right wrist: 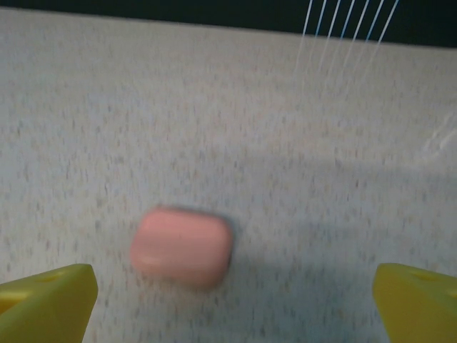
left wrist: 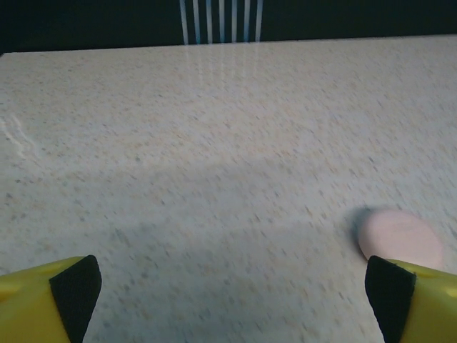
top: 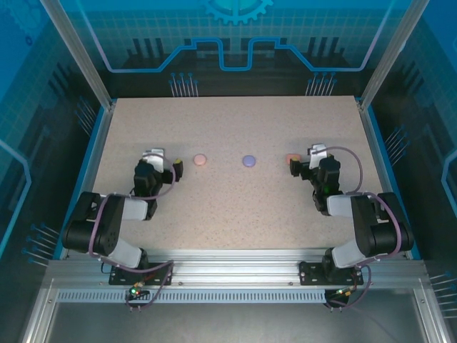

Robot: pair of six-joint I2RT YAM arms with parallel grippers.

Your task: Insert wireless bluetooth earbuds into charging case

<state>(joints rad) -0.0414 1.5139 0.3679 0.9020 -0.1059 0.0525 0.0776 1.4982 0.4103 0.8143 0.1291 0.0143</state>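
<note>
Three closed charging cases lie in a row mid-table: a pale pink case (top: 201, 158), a purple case (top: 248, 161) and a salmon case (top: 290, 158). The earbuds are out of view. My left gripper (top: 163, 164) hovers open just left of the pink case. In the left wrist view that pink case (left wrist: 400, 239) sits just ahead of the right fingertip (left wrist: 389, 289), with nothing between the jaws of the gripper (left wrist: 232, 307). My right gripper (top: 307, 165) is open at the salmon case. In the right wrist view the salmon case (right wrist: 182, 246) lies ahead, left of centre in the open gripper (right wrist: 232, 307).
The speckled table (top: 235, 207) is bounded by a blue raised rim and aluminium frame posts (top: 78, 57). The far edge of the table (left wrist: 228, 44) shows in the wrist views against dark panels with white stripes. Both arm bases stand at the near edge.
</note>
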